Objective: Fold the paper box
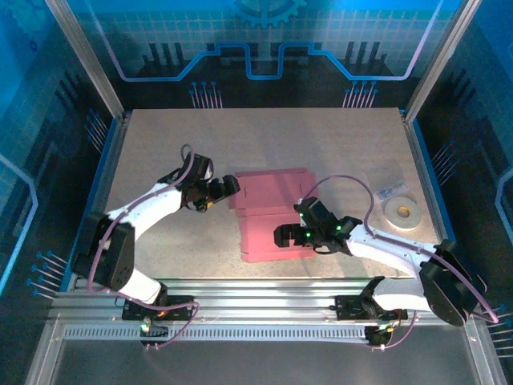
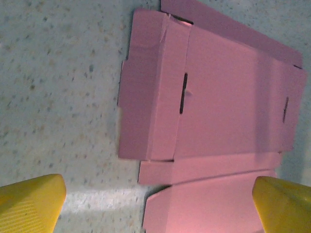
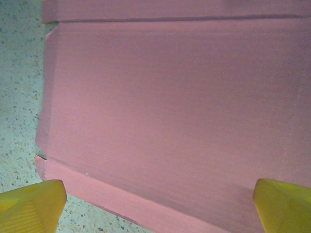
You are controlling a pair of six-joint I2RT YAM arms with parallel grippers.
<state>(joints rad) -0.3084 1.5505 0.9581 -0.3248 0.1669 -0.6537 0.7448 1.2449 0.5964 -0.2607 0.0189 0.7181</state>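
Top external: right gripper (image 1: pixel 284 236) hides paper box (image 1: pixel 258 234) right side.

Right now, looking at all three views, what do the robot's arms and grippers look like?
Both the left arm and right arm have rounded white links with bulky black joints. A lilac cable loops along each. The left gripper and right gripper are black, with ridged yellow fingertips. Small green lights glow on the right wrist.

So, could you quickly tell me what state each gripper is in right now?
Left gripper: open, holding nothing, over the edge of the paper box.
Right gripper: open, holding nothing, over the paper box.
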